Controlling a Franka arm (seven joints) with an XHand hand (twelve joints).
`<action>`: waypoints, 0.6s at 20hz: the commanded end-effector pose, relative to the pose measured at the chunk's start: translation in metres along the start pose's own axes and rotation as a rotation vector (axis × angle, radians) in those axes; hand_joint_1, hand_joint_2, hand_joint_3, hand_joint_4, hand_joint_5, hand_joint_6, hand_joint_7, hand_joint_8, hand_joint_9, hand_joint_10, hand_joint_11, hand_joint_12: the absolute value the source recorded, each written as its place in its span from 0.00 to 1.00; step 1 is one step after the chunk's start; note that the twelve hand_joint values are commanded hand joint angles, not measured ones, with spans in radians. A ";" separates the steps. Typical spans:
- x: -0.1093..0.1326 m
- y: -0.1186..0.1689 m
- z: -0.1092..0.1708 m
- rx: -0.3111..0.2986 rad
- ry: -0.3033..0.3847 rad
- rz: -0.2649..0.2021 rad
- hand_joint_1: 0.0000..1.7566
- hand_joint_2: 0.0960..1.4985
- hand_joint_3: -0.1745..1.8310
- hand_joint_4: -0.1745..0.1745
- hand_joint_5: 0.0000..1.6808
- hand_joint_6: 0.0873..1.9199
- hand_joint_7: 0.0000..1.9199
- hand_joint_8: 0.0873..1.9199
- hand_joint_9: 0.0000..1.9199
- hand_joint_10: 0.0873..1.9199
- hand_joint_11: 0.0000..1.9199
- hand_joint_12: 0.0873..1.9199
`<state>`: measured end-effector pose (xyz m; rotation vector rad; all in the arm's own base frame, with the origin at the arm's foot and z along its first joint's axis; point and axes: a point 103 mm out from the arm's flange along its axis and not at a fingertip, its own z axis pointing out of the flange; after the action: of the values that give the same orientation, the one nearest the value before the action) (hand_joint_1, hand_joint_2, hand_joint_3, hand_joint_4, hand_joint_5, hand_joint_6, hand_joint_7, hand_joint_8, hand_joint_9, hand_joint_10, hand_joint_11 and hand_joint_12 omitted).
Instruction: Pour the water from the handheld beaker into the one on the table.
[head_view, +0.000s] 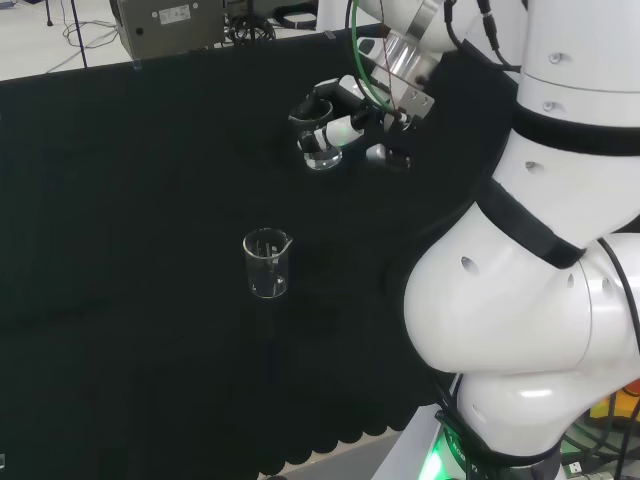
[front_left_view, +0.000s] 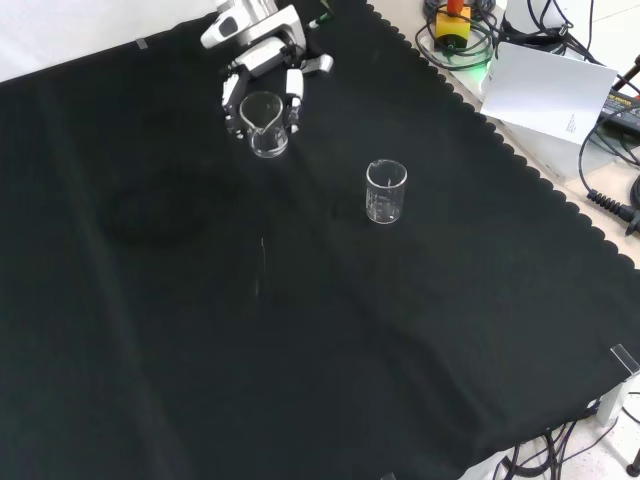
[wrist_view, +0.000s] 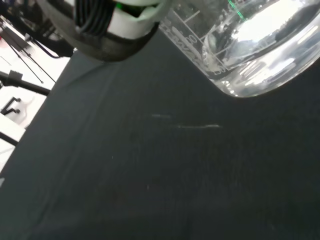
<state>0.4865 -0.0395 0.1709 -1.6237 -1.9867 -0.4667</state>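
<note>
While my hand (front_left_view: 262, 62) curls around one beaker (front_left_view: 265, 125) above the cloth's (front_left_view: 300, 330) far edge in the front view, I hold it upright. I see the other beaker (front_left_view: 386, 191) standing apart, nearer the cloth's middle.

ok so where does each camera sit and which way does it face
Head view: behind and above the arm's base, looking over the white arm links at the bench; the hand holds a beaker.
Front view: in front of the arm, looking down on the black cloth; the hand enters from the top.
Wrist view: at the wrist, looking past the palm at the held beaker's base and the cloth; a blurred part of the hand shows.
Shared: head and front views both show the hand curled round the held beaker and the beaker standing on the cloth.
</note>
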 end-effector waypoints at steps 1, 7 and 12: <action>0.019 -0.042 -0.019 0.040 -0.084 0.026 0.80 0.70 0.00 0.19 0.65 0.43 0.60 0.37 0.73 0.18 0.60 0.47; 0.038 -0.062 -0.034 0.069 -0.155 0.024 0.80 0.70 0.00 0.19 0.65 0.42 0.61 0.36 0.73 0.19 0.60 0.48; 0.052 -0.083 -0.030 0.123 -0.239 0.030 0.80 0.70 0.00 0.19 0.65 0.42 0.61 0.36 0.72 0.19 0.60 0.48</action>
<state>0.4457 -0.0446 0.2238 -1.6815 -2.0734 -0.3306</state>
